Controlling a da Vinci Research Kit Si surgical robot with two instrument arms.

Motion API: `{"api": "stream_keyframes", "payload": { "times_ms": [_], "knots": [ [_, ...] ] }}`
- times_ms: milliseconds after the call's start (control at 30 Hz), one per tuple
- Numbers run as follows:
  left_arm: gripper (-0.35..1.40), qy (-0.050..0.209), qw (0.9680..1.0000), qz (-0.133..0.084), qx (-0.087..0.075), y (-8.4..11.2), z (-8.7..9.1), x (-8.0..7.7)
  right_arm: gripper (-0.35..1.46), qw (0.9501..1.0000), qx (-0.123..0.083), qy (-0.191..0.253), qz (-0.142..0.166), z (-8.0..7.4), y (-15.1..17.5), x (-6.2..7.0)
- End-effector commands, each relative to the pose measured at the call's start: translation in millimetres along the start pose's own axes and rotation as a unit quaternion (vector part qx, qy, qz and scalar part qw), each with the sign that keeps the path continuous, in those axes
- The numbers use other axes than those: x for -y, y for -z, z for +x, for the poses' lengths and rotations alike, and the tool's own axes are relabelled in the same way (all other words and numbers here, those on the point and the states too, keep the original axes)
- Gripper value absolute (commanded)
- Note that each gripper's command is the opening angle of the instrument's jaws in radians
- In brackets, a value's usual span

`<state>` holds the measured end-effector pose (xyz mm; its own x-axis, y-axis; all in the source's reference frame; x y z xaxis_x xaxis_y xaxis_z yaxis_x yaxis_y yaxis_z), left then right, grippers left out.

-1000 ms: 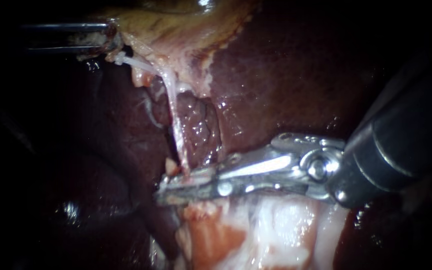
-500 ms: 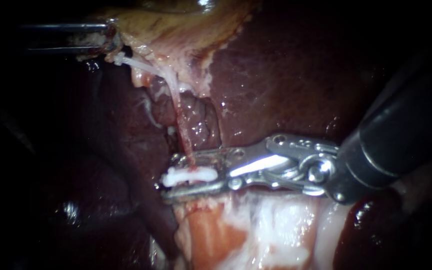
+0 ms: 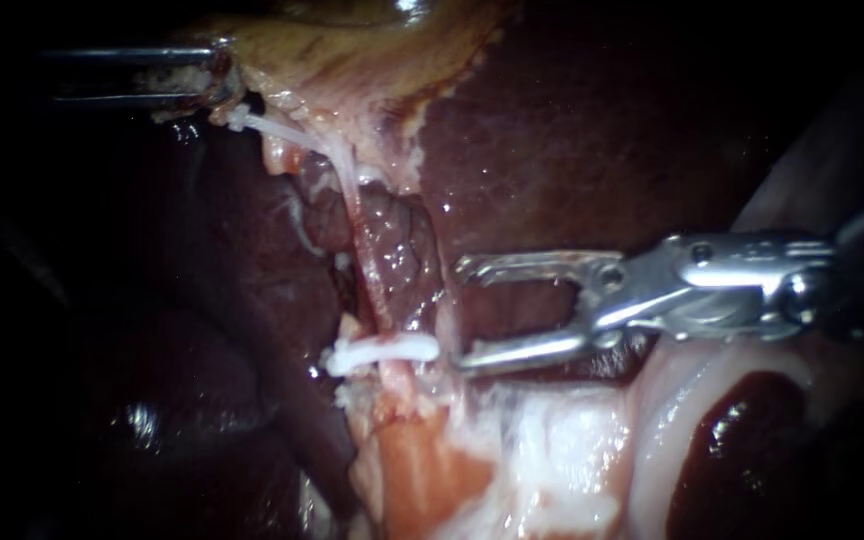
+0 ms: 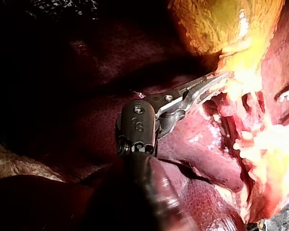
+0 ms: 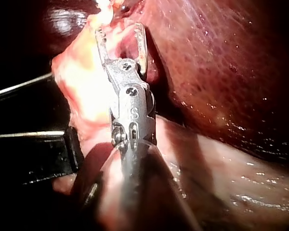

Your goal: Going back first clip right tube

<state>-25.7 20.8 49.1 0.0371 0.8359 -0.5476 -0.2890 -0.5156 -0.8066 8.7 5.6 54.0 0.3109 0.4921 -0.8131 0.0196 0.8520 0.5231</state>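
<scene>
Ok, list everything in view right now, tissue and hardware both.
liver: one, dark red-brown, the backdrop behind everything else.
gallbladder: one, yellowish tan, at the top of the endoscope view.
tube: one, pale whitish pink, strung from the gallbladder's edge down to the pale tissue.
clips: two, white, one by the gallbladder's edge, one set across the tube's lower end.
pale tissue: one patch, white and orange-pink, below the lower clip.
left instrument: one, dark metal, comes in from the upper left, jaws shut on the gallbladder's edge.
right instrument: one, silver, jaws open and holding nothing, just beside the lower clip.
</scene>
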Motion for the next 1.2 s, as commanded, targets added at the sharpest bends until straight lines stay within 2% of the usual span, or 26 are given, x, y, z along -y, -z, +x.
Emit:
{"api": "stream_keyframes", "payload": {
  "times_ms": [33,167,233,433,633,1000,1200],
  "knots": [
    [-0.35,0.000,1.0000,-0.001,0.000,0.0,0.0,0.0,0.50,0.9999,0.009,0.004,-0.003,-0.1,0.7,0.1],
    [-0.35,0.000,1.0000,0.000,0.000,-0.1,0.0,0.0,0.50,0.9989,0.041,0.020,-0.014,-0.6,2.3,0.4],
    [-0.35,0.000,1.0000,0.000,0.000,-0.2,0.0,0.0,0.50,0.9985,0.046,0.026,-0.016,-0.7,2.8,0.4],
    [-0.35,-0.002,1.0000,0.003,-0.002,-1.2,-0.8,0.2,0.50,0.9985,0.046,0.026,-0.016,-0.6,3.0,0.6],
    [-0.35,-0.007,0.9999,0.009,-0.002,-3.4,-2.3,1.4,0.50,0.9985,0.046,0.026,-0.015,-0.5,3.1,0.8],
    [-0.35,-0.018,0.9997,0.009,0.014,-7.0,-4.7,2.5,0.50,0.9985,0.046,0.026,-0.015,-0.5,3.2,0.8],
    [-0.35,-0.019,0.9997,0.007,0.014,-7.3,-5.1,2.4,0.50,0.9985,0.046,0.025,-0.015,-0.4,3.2,0.8]
  ]
}}
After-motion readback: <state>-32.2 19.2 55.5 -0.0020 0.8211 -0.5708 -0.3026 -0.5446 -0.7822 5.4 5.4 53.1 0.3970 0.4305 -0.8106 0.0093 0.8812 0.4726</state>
